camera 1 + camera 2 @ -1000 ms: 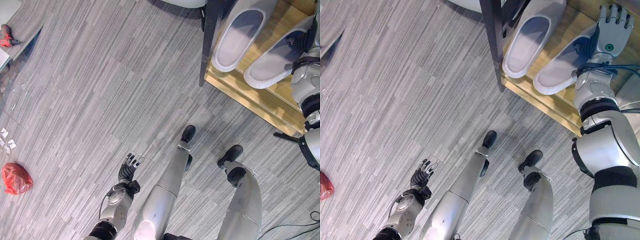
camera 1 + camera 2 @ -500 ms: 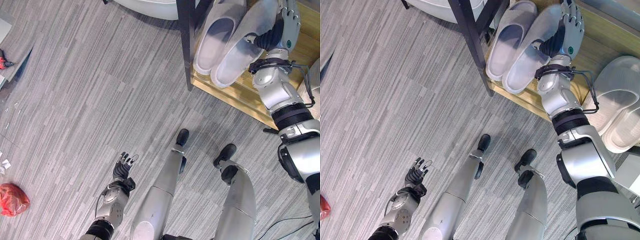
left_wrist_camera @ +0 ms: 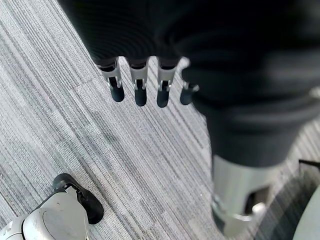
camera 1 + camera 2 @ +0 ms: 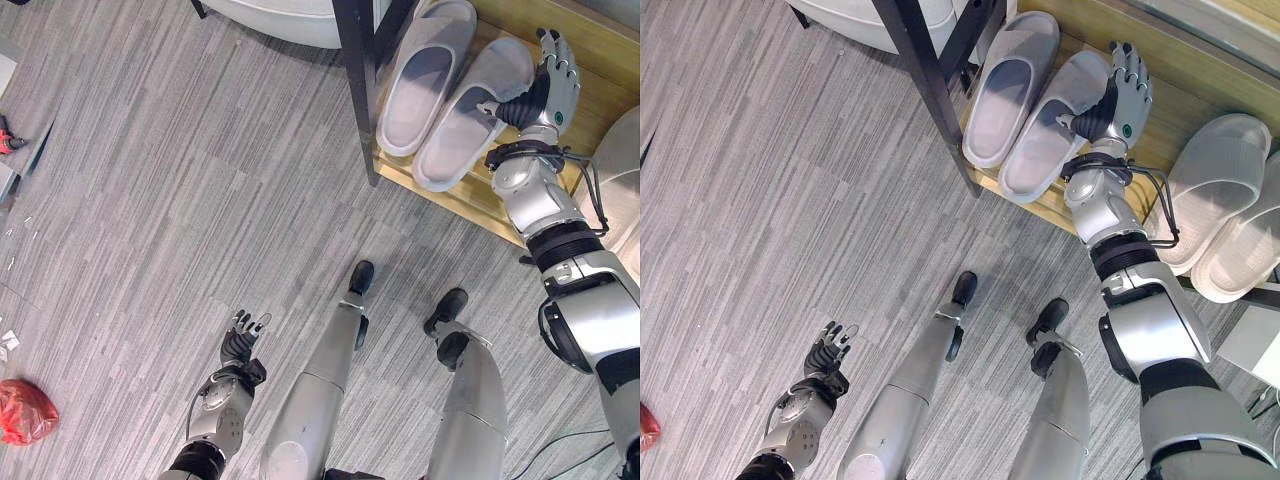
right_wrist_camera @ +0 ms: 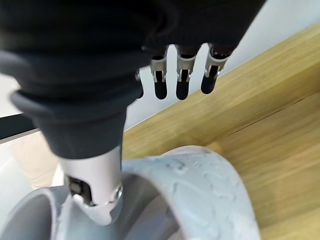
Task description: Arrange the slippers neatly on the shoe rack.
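Note:
Two grey slippers lie side by side on the wooden shelf [image 4: 480, 195] of the shoe rack, toes pointing inward: the left slipper [image 4: 425, 75] and the right slipper [image 4: 470, 115]. My right hand [image 4: 548, 85] is at the toe end of the right slipper, open with straight fingers [image 5: 182, 80]. Its thumb lies against the slipper's grey upper [image 5: 200, 192]. Low over the carpet, my left hand [image 4: 240, 345] hangs open, its fingers [image 3: 137, 92] holding nothing.
A second pair of pale slippers [image 4: 1215, 195] lies further right on the shelf. A black rack post [image 4: 930, 90] stands left of the grey pair, with a white rounded object [image 4: 280, 15] behind it. A red bag [image 4: 22, 412] lies on the carpet at left.
The camera has shifted. The right slipper has turned to lie parallel and close beside the left one, with my right hand against it. The left hand hangs as before.

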{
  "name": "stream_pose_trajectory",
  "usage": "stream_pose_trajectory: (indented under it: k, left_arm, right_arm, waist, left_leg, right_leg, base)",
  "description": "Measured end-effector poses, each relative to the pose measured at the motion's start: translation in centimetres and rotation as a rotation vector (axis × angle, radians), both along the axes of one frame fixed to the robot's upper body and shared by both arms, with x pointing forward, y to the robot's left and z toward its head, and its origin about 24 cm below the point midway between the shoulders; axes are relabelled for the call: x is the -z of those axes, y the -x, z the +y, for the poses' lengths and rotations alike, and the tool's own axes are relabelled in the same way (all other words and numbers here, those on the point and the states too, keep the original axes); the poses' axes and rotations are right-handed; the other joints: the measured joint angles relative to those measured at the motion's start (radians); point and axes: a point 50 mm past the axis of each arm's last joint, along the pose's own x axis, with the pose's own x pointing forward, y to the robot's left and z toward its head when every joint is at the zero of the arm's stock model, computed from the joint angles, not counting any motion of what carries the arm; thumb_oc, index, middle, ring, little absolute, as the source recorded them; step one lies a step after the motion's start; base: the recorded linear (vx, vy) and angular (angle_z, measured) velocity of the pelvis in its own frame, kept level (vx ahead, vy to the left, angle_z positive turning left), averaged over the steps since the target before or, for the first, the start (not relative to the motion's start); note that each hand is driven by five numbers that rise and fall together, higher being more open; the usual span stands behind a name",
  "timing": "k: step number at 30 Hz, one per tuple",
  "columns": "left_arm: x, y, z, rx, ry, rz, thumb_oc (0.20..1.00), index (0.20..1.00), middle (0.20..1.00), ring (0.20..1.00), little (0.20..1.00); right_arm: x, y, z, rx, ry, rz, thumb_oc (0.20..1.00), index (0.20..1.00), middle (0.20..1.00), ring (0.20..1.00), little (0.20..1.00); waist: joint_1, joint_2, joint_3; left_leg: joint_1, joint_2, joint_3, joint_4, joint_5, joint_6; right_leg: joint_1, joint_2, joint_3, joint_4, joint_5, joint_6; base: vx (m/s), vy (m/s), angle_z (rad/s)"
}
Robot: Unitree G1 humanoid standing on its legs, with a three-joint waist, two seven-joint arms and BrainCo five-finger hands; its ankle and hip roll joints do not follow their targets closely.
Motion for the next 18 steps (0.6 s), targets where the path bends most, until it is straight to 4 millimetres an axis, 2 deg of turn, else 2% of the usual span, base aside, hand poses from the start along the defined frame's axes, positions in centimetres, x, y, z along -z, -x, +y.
stream_pose_trajectory:
  k: [6, 9, 10, 12, 14, 15, 16, 17, 18]
  left_arm:
    - [-0.1, 0.0, 0.0, 0.001, -0.001, -0.003, 1.0, 1.0, 1.0, 1.0, 1.0]
    - [-0.1, -0.1, 0.0, 0.002, -0.001, -0.007, 1.0, 1.0, 1.0, 1.0, 1.0]
    - [-0.1, -0.2, 0.0, 0.002, -0.001, -0.007, 1.0, 1.0, 1.0, 1.0, 1.0]
    - [-0.2, -0.3, 0.0, 0.0, -0.001, -0.01, 1.0, 1.0, 1.0, 1.0, 1.0]
    - [-0.3, -0.4, 0.0, 0.0, 0.001, -0.014, 1.0, 1.0, 1.0, 1.0, 1.0]
    - [-0.3, -0.4, 0.1, -0.003, 0.001, -0.014, 1.0, 1.0, 1.0, 1.0, 1.0]
    - [-0.3, -0.3, 0.3, -0.007, -0.006, -0.014, 1.0, 1.0, 1.0, 1.0, 1.0]
    - [-0.4, -0.4, 0.5, -0.016, -0.006, -0.018, 1.0, 1.0, 1.0, 1.0, 1.0]
    - [-0.5, -0.4, 0.7, -0.026, -0.003, -0.021, 1.0, 1.0, 1.0, 1.0, 1.0]
  right_arm:
    - [-2.3, 0.1, -0.9, 0.032, 0.058, -0.029, 1.0, 1.0, 1.0, 1.0, 1.0]
    - [-3.2, 0.5, -0.6, -0.039, -0.066, -0.099, 1.0, 1.0, 1.0, 1.0, 1.0]
    - [-3.0, 1.0, 0.0, -0.106, -0.164, -0.156, 1.0, 1.0, 1.0, 1.0, 1.0]
    - [-1.2, 1.8, 1.1, -0.194, -0.298, -0.215, 1.0, 1.0, 1.0, 1.0, 1.0]
    - [1.9, 1.8, 2.5, -0.242, -0.368, -0.164, 1.0, 1.0, 1.0, 1.0, 1.0]
    - [3.7, 2.3, 3.0, -0.272, -0.419, -0.155, 1.0, 1.0, 1.0, 1.0, 1.0]
    - [7.1, 3.2, 3.7, -0.307, -0.483, -0.111, 1.0, 1.0, 1.0, 1.0, 1.0]
    - [9.4, 3.8, 3.8, -0.323, -0.503, -0.047, 1.0, 1.0, 1.0, 1.0, 1.0]
    - [9.9, 3.8, 3.9, -0.329, -0.507, -0.021, 1.0, 1.0, 1.0, 1.0, 1.0]
  waist:
    - [0.002, -0.004, 0.002]
    - [-0.003, -0.008, 0.005]
    - [-0.009, -0.01, 0.006]
    - [-0.014, -0.016, 0.009]
    - [-0.03, -0.022, 0.013]
    - [-0.038, -0.023, 0.013]
    - [-0.05, -0.023, 0.014]
    - [-0.053, -0.024, 0.014]
    - [-0.057, -0.023, 0.014]
  left_leg:
    - [-0.001, 0.001, 0.004, -0.002, 0.0, 0.0]
    - [0.0, 0.005, 0.007, -0.015, 0.006, 0.002]
    - [0.002, 0.01, 0.008, -0.015, 0.006, 0.002]
    - [0.022, 0.012, 0.007, -0.026, 0.008, 0.004]
    - [0.054, 0.016, 0.012, -0.042, 0.009, 0.006]
    - [0.07, 0.017, 0.013, -0.055, 0.009, 0.006]
    - [0.09, 0.019, 0.014, -0.068, 0.009, 0.007]
    - [0.098, 0.022, 0.021, -0.07, 0.008, 0.01]
    - [0.099, 0.023, 0.025, -0.072, 0.007, 0.01]
  right_leg:
    - [-0.002, 0.001, 0.002, -0.004, 0.002, 0.004]
    - [-0.002, 0.008, 0.001, -0.018, 0.006, 0.006]
    - [0.005, 0.018, 0.001, -0.032, 0.012, 0.005]
    - [0.025, 0.022, -0.004, -0.046, 0.022, -0.005]
    - [0.053, 0.026, -0.001, -0.067, 0.026, -0.003]
    - [0.069, 0.029, 0.0, -0.08, 0.028, -0.001]
    - [0.089, 0.033, 0.001, -0.097, 0.033, 0.003]
    - [0.096, 0.033, 0.002, -0.102, 0.035, 0.006]
    - [0.097, 0.034, 0.004, -0.102, 0.038, 0.008]
  base:
    - [0.0, 0.0, 0.0]
    - [0.01, 0.005, -0.02]
    - [0.03, 0.017, -0.06]
    - [0.02, 0.017, -0.05]
    - [0.02, 0.026, -0.08]
    - [0.01, 0.042, -0.07]
    - [0.0, 0.055, -0.09]
    - [0.0, 0.055, -0.14]
    - [0.0, 0.04, -0.14]
